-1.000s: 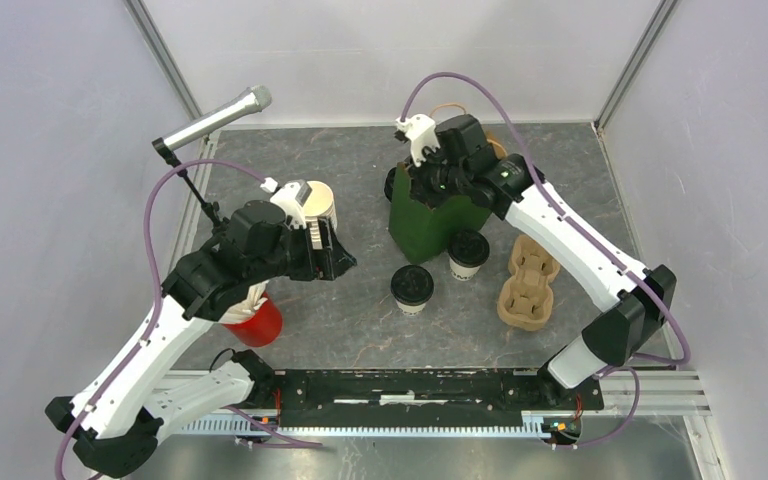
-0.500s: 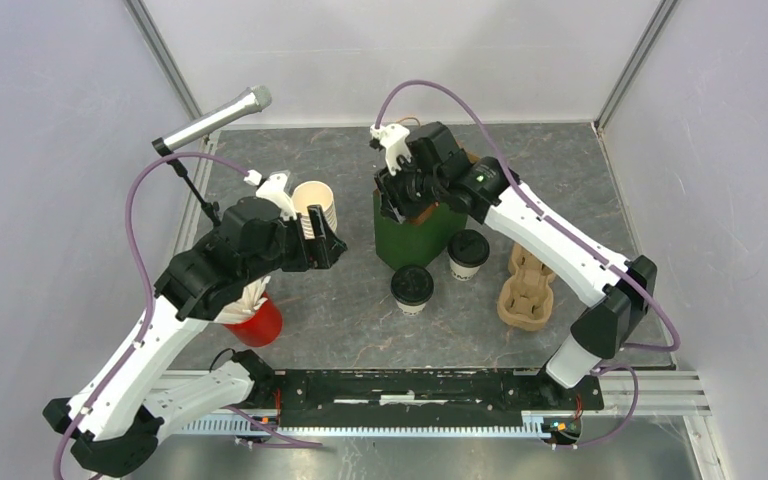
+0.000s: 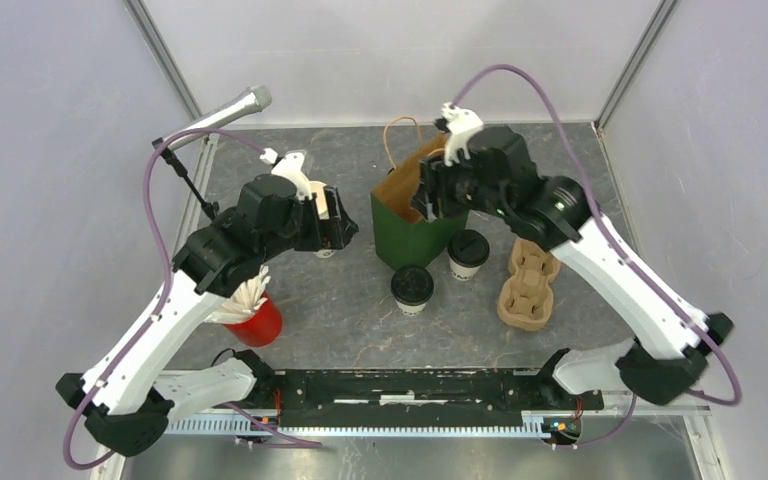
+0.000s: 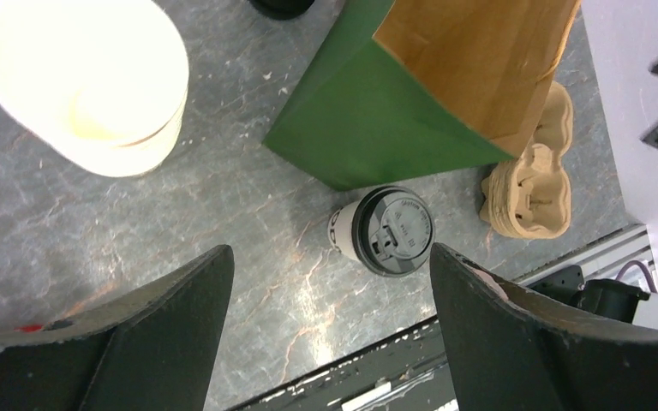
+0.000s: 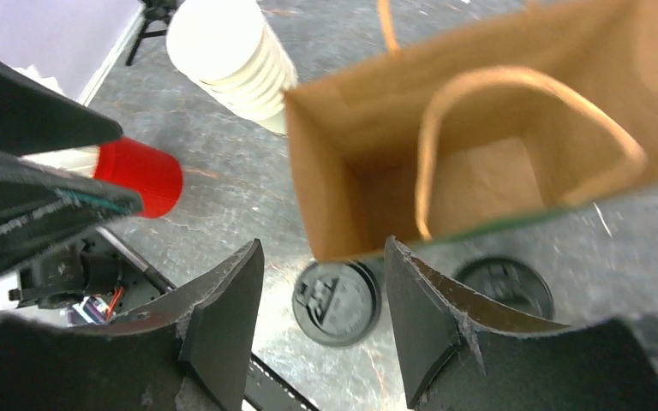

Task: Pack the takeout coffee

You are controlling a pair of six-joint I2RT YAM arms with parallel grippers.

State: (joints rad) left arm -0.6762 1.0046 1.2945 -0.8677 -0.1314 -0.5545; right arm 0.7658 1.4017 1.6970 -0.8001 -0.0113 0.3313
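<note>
Left gripper point(image 4: 327, 257): jaws apart, empty, hovering left of the green paper bag point(image 3: 415, 235); right gripper point(image 5: 323, 248): jaws apart, empty, over its mouth. Takeout coffee: near cup point(image 3: 412, 287) and far cup point(image 3: 468, 250), lidded, upright, unpacked, stood just near of the bag. Likely hazard: the unheld bag toppling under a cup, or a cup snagging the handle point(image 5: 422, 171) drooped across the opening, which only the right wrist view showed, along with the bare bag floor.

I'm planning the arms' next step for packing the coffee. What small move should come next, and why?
Probably move the right gripper off the bag's mouth toward the farther lidded cup. It and the left gripper are open and empty, the green bag stands open, and the other lidded cup also sits on the table outside it.
</note>
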